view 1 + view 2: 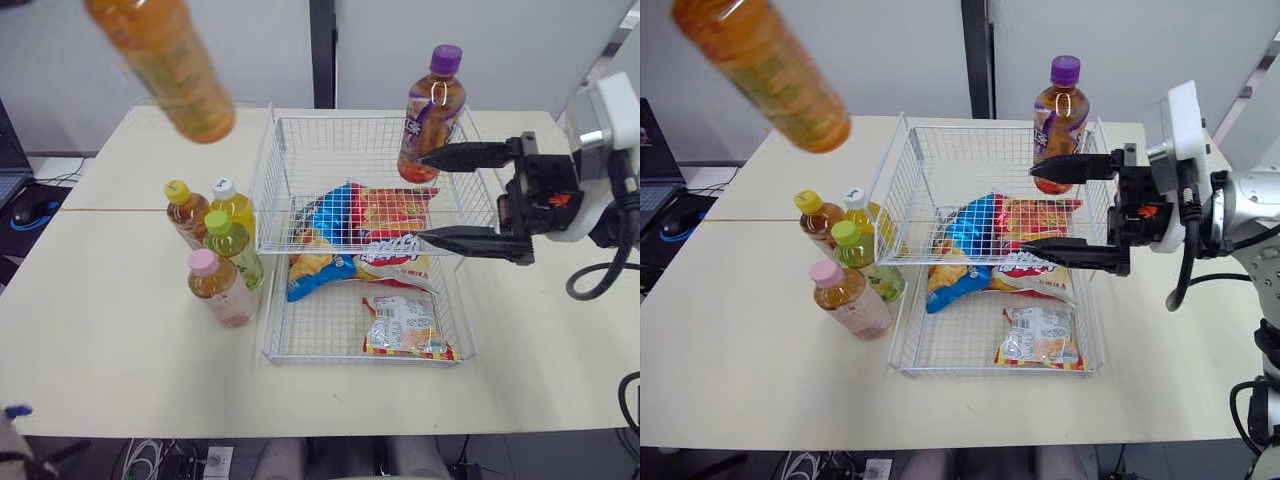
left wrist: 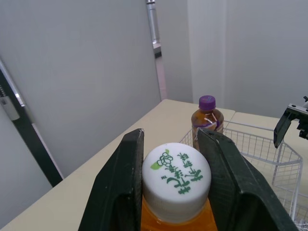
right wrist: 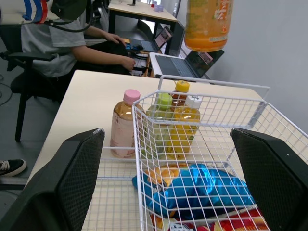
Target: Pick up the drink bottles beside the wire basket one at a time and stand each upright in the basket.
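Left fingers (image 2: 120, 183) grip the orange bottle (image 1: 165, 65) by its cap, tilted, at the upper left of the frame. Swing it over the basket (image 1: 300, 125), turn it upright, and lower it clear of the snacks (image 1: 365, 235). Right fingers (image 1: 470, 157) are spread and empty.

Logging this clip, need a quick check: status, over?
Left gripper shut on orange bottle, held high. Right gripper open over basket, by purple-cap bottle upright inside. Four bottles stand beside; snack bags cover basket bottom.
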